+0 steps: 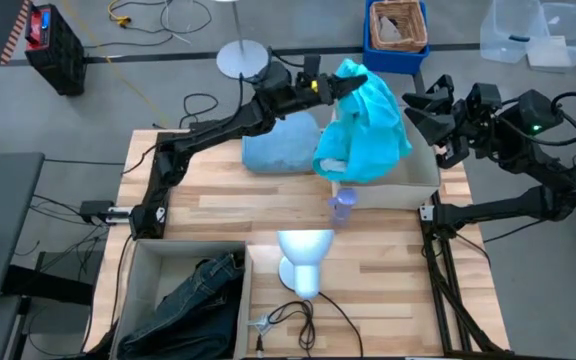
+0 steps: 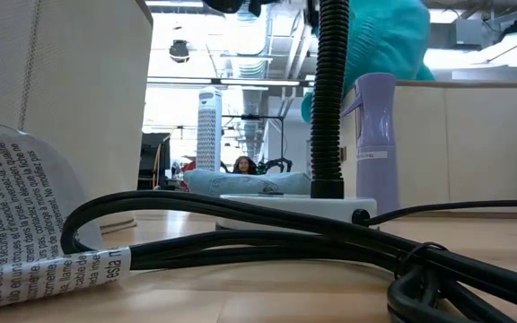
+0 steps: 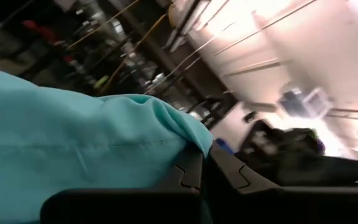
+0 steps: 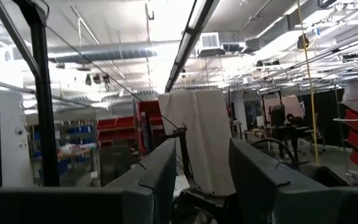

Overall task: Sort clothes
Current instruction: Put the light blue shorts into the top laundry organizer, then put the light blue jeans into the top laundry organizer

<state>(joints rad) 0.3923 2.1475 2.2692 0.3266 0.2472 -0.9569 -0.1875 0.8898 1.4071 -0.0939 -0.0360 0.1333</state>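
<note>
The left claw [image 1: 353, 82] pinches a fold of the bright teal shirt [image 1: 366, 125] and holds it raised above the far side of the table [image 1: 218, 205]; in the left wrist view its 2 fingers [image 3: 188, 174] press together on the cloth [image 3: 73, 155]. The shirt hangs down from the claw in a bunched drape, its long axis running from the grip toward the near edge, its lower part over the beige bin [image 1: 420, 182] at the table's right. Just beside the claw, on the side of the left arm's base, the pale blue garment [image 1: 280, 146] lies in a heap on the wood. Below the hanging shirt stands the small lilac bottle [image 1: 343, 205], upright, with small print too fine to read. Nearer still is the white desk lamp [image 1: 303, 258]. Well apart, at the near left corner, a second bin [image 1: 138, 275] holds the dark jeans [image 1: 196, 298], crumpled. The right claw [image 1: 418, 108] hovers beside the shirt, its fingers [image 4: 160, 174] spread. A paper label [image 2: 25, 242] in the low view reads partly "esta".
</note>
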